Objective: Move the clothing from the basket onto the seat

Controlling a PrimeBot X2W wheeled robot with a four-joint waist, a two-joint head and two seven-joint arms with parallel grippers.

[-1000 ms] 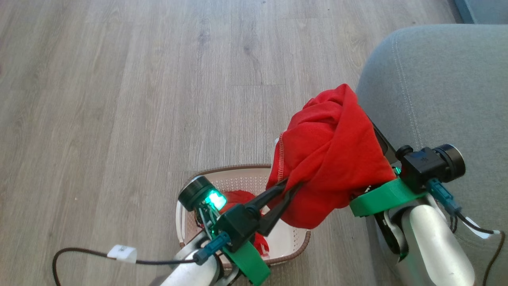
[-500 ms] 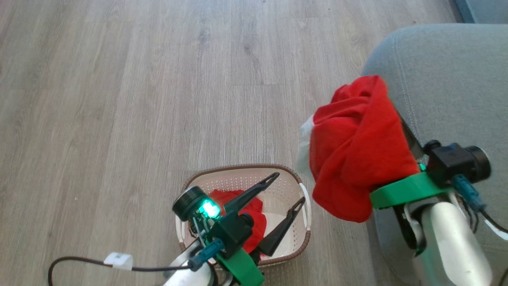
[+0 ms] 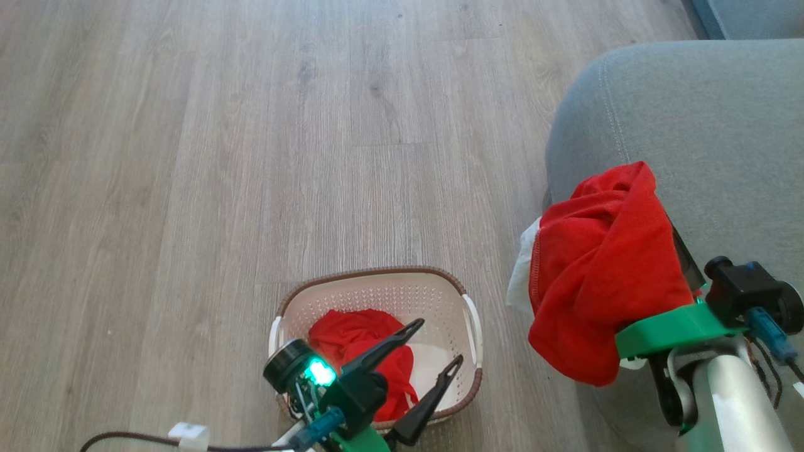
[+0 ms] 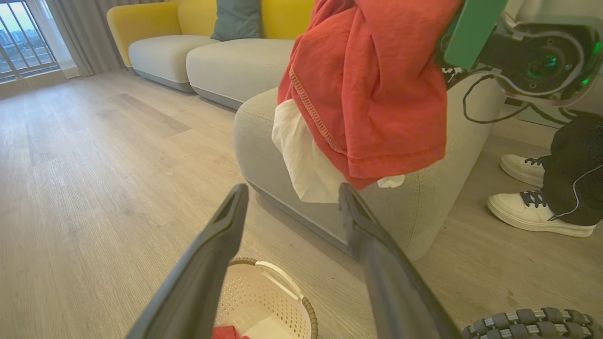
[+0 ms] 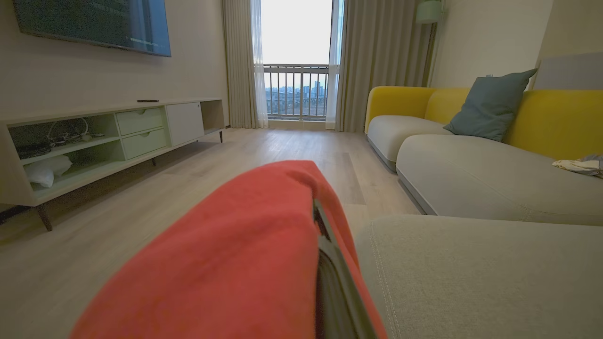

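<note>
we see the wooden floor point(image 3: 188, 157), the big grey seat point(image 3: 703, 107) at our right and the basket point(image 3: 377, 274) on the floor near it. one red garment point(image 3: 603, 263), a white part showing, hangs draped over our right gripper point(image 5: 322, 240), whose fingers are pressed together on the cloth, in the air at the seat's near corner, clear of the basket. the second red garment point(image 3: 361, 342) lies in the basket, and our left gripper point(image 3: 438, 341) hovers above it, fingers spread apart, empty.

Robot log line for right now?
left gripper open above basket | right gripper shut on red garment by seat | second garment in basket
</note>
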